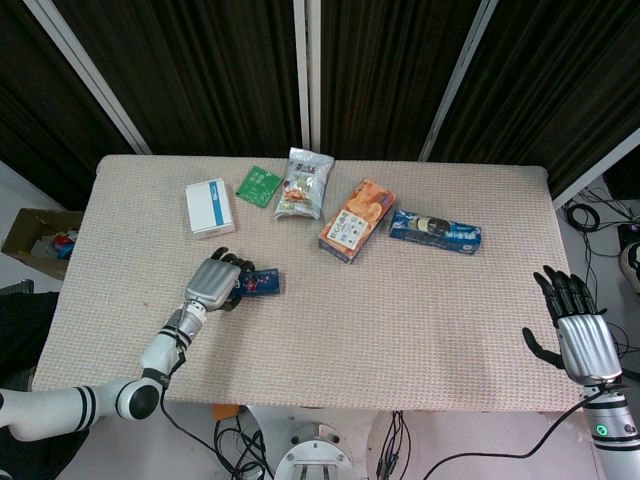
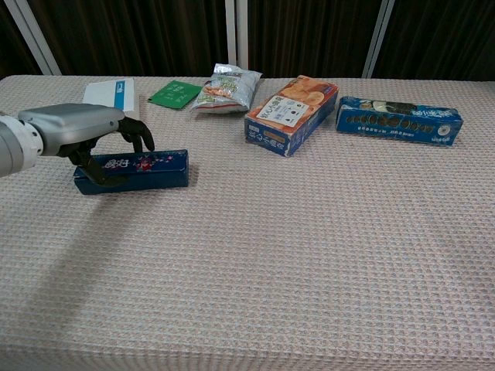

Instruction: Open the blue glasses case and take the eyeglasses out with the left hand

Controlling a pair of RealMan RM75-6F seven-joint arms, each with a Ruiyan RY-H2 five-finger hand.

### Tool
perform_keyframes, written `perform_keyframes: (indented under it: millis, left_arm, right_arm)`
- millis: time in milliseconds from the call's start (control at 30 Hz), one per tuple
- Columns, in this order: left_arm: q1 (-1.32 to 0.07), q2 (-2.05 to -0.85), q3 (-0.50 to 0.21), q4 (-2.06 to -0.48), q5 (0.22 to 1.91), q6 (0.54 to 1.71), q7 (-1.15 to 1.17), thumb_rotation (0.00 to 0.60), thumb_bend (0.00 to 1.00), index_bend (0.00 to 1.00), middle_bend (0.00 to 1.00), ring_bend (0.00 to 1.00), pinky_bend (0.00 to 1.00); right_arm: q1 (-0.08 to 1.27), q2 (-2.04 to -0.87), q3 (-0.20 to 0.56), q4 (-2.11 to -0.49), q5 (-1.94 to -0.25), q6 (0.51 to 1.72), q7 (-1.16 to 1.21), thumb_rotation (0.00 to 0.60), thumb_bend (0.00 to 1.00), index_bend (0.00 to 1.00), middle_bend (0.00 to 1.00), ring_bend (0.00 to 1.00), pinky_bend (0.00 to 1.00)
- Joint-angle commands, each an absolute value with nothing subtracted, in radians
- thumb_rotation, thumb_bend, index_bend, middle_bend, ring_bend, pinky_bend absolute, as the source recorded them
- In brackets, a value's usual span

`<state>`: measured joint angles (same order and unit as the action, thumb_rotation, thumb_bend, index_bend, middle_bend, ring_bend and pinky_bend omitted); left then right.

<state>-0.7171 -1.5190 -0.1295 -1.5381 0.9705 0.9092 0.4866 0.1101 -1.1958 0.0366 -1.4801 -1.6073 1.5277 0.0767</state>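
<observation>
The blue glasses case (image 1: 262, 282) (image 2: 143, 168) lies closed on the left part of the table, long side facing me. My left hand (image 1: 212, 282) (image 2: 73, 127) sits over its left end. The fingers (image 2: 139, 131) curl down behind the far edge and the thumb presses the near face, so the hand grips the case. The lid is down and no eyeglasses show. My right hand (image 1: 580, 335) hovers at the table's near right corner with fingers spread, holding nothing; it is outside the chest view.
Along the back stand a white box (image 1: 209, 207) (image 2: 112, 93), a green packet (image 1: 258, 185), a snack bag (image 1: 305, 183), an orange carton (image 1: 356, 219) (image 2: 292, 113) and a long blue box (image 1: 435, 231) (image 2: 399, 120). A cardboard box (image 1: 35, 240) sits on the floor at left.
</observation>
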Motion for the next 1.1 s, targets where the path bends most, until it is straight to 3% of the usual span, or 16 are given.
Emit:
perform_keyframes:
  millis: [33,233,367,433,867,1100]
  left_arm:
    - [-0.719,-1.521,-0.125,-1.538,0.968,0.915,0.491,0.597,0.35,0.28,0.32,0.20,0.12]
    - [-0.721,-1.523,-0.117,-1.537,0.969,0.936,0.499,0.595,0.38,0.31,0.34,0.22,0.12]
    - [-0.721,-1.512,-0.110,-1.547,0.973,0.941,0.499,0.502,0.43,0.32,0.36,0.22,0.12]
    - [-0.719,-1.508,-0.109,-1.551,0.982,0.946,0.493,0.482,0.45,0.33,0.37,0.22,0.12]
    - [-0.710,-1.486,-0.113,-1.523,0.989,0.952,0.433,0.452,0.49,0.38,0.38,0.23,0.13]
    - [-0.702,-1.495,-0.115,-1.448,0.957,0.978,0.467,0.445,0.49,0.26,0.27,0.19,0.13]
  right_arm:
    - [0.110,-1.196,0.037,-1.479,-1.606,1.527,0.077,0.600,0.28,0.00,0.04,0.00,0.00]
    - [0.110,-1.195,0.036,-1.478,-1.603,1.523,0.079,0.600,0.28,0.00,0.04,0.00,0.00]
    - [0.109,-1.193,0.036,-1.480,-1.601,1.522,0.080,0.600,0.28,0.00,0.04,0.00,0.00]
    - [0.108,-1.193,0.036,-1.481,-1.602,1.523,0.081,0.600,0.28,0.00,0.04,0.00,0.00]
    - [0.099,-1.188,0.031,-1.484,-1.609,1.536,0.090,0.600,0.28,0.00,0.04,0.00,0.00]
    - [0.096,-1.185,0.032,-1.490,-1.611,1.542,0.093,0.600,0.28,0.00,0.05,0.00,0.00]
